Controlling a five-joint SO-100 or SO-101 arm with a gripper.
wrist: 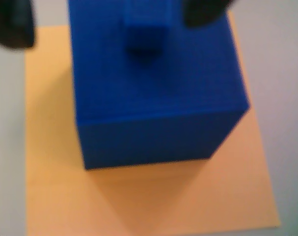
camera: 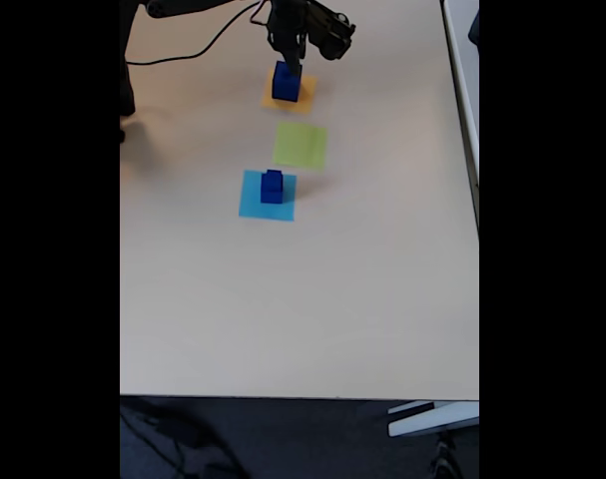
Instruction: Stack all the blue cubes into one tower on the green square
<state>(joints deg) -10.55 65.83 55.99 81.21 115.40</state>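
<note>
Over the orange-yellow square [camera: 289, 96], toward twelve o'clock on the pale surface [camera: 382, 279] in the fixed view, the dark arm [camera: 317, 25] reaches in from the top edge and bends straight down, its fingers [camera: 287, 60] pointing at a large blue cube [camera: 287, 82] resting on that paper. In the wrist view the same large blue cube [wrist: 153, 83] sits on the orange-yellow square [wrist: 139, 196], and a small blue cube [wrist: 145, 34] lies on its top face toward twelve o'clock. Two dark, blurred fingertips [wrist: 205, 11] stand spread at ten and one o'clock of the small cube, one on each side and apart from it, so the fingers [wrist: 114, 14] are released and grasp nothing.

At six o'clock from the orange-yellow paper the green square [camera: 301, 146] lies bare. Further toward six o'clock, a light-blue square [camera: 268, 196] carries another blue cube [camera: 272, 187], with what seems a smaller one on top, though it is too small to be sure. A black cable [camera: 193, 52] trails across the surface at ten o'clock
</note>
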